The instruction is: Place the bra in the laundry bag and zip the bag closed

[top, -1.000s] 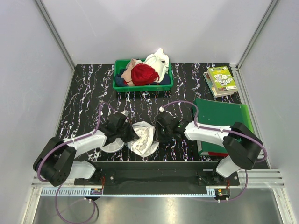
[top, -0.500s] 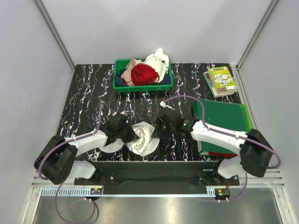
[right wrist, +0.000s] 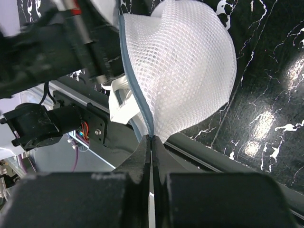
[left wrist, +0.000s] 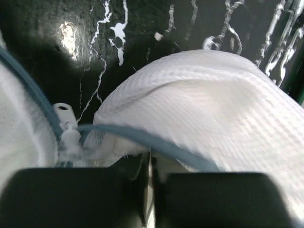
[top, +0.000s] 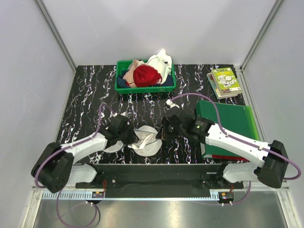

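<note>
Stretched farther, right jaws pinch domed mesh laundry bag (right wrist: 185, 61).

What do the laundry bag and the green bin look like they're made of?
The laundry bag looks like white mesh fabric, likely synthetic: honeycomb holes show, with grey zip tape along the rim. The green bin seems rigid plastic: smooth, straight moulded walls.
</note>
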Controlling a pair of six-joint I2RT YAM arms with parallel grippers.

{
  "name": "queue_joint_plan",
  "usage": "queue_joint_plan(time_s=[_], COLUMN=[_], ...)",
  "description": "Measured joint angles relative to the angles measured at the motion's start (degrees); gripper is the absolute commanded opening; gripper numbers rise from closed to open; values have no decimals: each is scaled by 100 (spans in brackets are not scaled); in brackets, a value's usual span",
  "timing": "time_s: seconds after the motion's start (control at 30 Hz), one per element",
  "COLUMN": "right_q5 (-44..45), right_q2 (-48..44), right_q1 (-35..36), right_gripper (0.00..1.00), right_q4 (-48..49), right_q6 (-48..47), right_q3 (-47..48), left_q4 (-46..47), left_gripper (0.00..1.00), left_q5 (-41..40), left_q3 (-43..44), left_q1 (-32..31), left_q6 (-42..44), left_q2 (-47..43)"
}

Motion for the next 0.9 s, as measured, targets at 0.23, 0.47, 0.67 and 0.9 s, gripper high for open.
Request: queue_joint_plan(time_s=[0.23, 0.47, 0.67, 0.9], right_q5=[0, -9, -107, -98], right_q2=[0, 0, 2, -247], right_q1=[2, 2, 2, 2], right_gripper=[0, 0, 0, 0], right_q4=[-13, 2, 98, 39], right_q6=[-26, -24, 63, 319], right_q3=[-2, 0, 50, 59], left_q4=[-839, -918, 81, 890], left_gripper=[31, 21, 15, 15], left_q5=[142, 551, 997, 966], left_q3=[448, 518, 372, 398], left_q1=[-37, -302, -704, -815], left_q6=[678, 918, 643, 356], left_q2=[-1360, -1351, 149, 966])
